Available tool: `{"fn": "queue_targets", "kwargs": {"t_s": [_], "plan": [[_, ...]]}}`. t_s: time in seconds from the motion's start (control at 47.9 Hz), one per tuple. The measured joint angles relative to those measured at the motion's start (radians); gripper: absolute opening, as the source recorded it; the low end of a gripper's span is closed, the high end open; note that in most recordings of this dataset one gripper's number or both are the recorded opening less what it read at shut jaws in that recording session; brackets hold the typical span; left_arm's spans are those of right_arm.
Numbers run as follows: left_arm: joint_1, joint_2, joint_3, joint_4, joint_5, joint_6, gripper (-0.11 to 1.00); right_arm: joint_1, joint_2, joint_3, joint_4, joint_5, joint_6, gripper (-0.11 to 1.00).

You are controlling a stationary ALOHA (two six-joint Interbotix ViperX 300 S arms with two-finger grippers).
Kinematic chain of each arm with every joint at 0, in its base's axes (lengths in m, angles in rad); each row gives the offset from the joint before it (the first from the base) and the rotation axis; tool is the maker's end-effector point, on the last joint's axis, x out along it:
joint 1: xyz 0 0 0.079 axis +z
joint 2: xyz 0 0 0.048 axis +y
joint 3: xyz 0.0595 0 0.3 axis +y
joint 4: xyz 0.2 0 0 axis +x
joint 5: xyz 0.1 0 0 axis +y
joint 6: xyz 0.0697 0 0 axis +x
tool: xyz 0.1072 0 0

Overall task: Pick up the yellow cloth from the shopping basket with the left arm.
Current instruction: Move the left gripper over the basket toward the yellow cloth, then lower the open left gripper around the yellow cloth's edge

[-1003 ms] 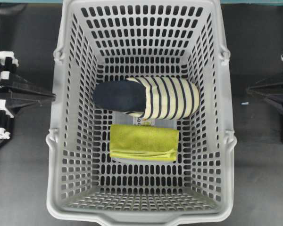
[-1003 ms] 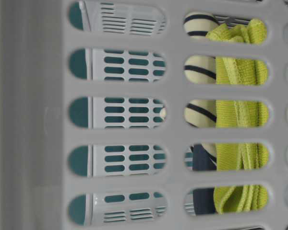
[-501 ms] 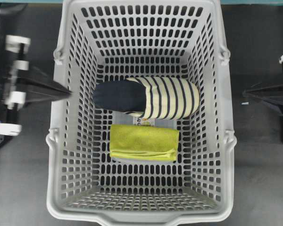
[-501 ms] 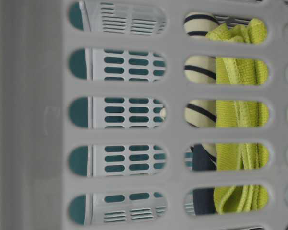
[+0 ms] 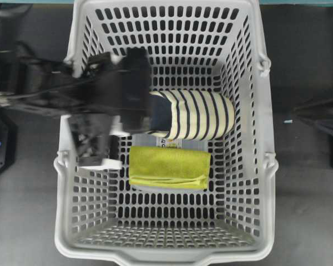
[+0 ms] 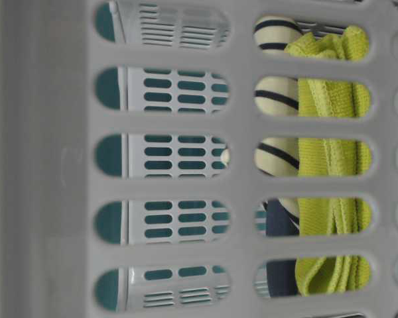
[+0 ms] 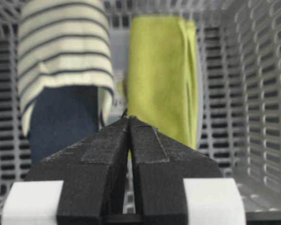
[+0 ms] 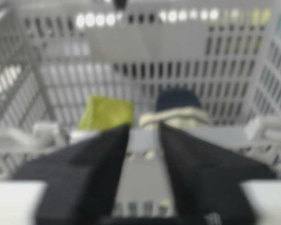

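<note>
The left claw (image 7: pixel 129 119) is seen clenched, its two black fingers pressed together with nothing between them, above the basket (image 5: pixel 266 166) floor near the slipper's navy heel and the cloth's near end. In the overhead view the left arm (image 5: pixel 100 100) is blurred and reaches over the basket's left wall, covering the heel of the slipper (image 5: pixel 200 115). The right claw (image 8: pixel 143 140) is shown released, a gap between its fingers, outside the right wall; that view is out of focus. The basket stands on a dark grey counter (image 5: pixel 305 221). The cloth (image 5: pixel 169 167) lies folded on the floor just beside the slipper — a white label partly hidden between them. At table level only slots are seen — cloth and slipper behind them.
</note>
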Motion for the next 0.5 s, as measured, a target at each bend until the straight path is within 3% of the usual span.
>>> {"fn": "queue_targets", "kwargs": {"t_s": [0.125, 0.188, 0.397, 0.501], "plan": [[0.002, 0.089, -0.106, 0.000, 0.117, 0.003, 0.03, 0.000, -0.048, -0.008, 0.000, 0.041, 0.002, 0.72], [0.000, 0.127, -0.146, 0.000, 0.156, -0.002, 0.13, 0.000, -0.060, -0.011, 0.000, 0.049, 0.003, 0.82], [-0.017, 0.235, -0.241, 0.002, 0.221, -0.052, 0.74, -0.002, -0.071, -0.015, 0.000, 0.069, 0.009, 0.80], [-0.038, 0.290, -0.273, 0.000, 0.239, -0.089, 0.90, 0.000, -0.071, -0.015, 0.000, 0.077, 0.011, 0.80]]}}
